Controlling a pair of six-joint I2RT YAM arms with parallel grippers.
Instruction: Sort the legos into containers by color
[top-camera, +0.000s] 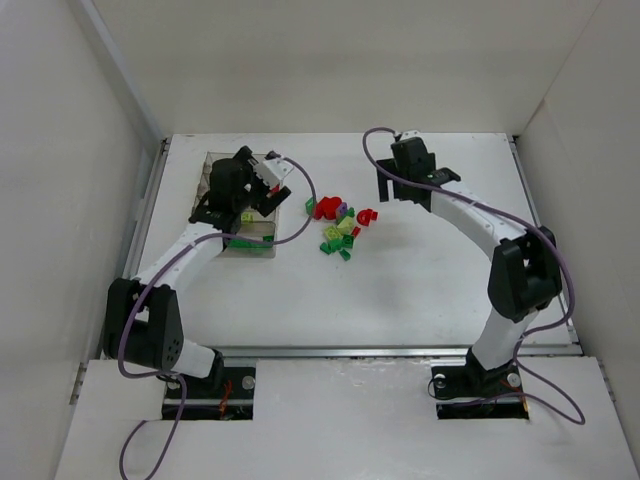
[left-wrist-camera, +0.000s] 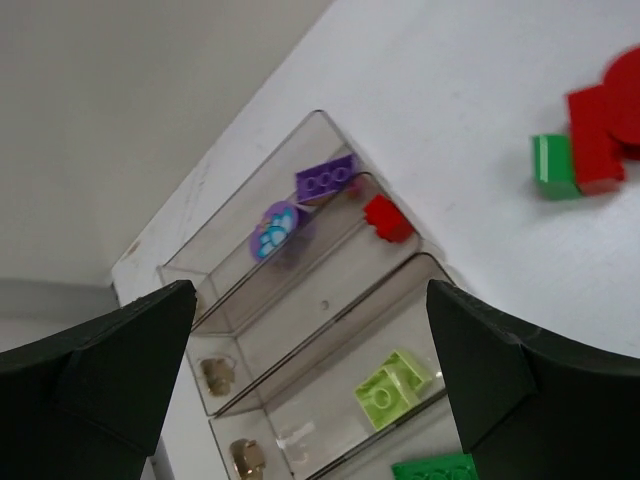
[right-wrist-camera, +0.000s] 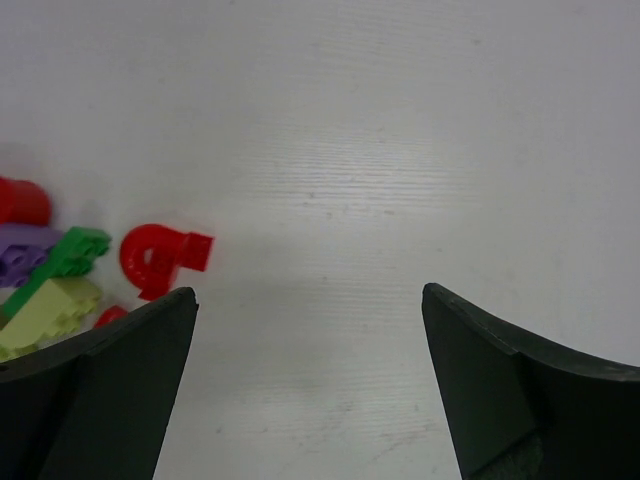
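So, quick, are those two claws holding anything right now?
Left gripper: open, holding nothing.
Right gripper: open, holding nothing.

White table (top-camera: 420, 290) w/ metal rail (top-camera: 340, 351) along near edge (also down both sides); plain white walls (top-camera: 330, 60) on three sides. White board (top-camera: 340, 420) on near side of rail.

From overhead my left arm (top-camera: 185, 258) covers most of the tray (top-camera: 212, 165), so I can't count its compartments there. The pile (top-camera: 340, 228) is too small to count brick by brick. On the left wrist camera, a green brick (left-wrist-camera: 435, 468) at 6 o'clock and a red piece (left-wrist-camera: 625, 80) at 2 o'clock are cut by the frame. On the right wrist camera, at 8 o'clock, a lime brick (right-wrist-camera: 45, 310) runs behind the finger (right-wrist-camera: 90, 400).
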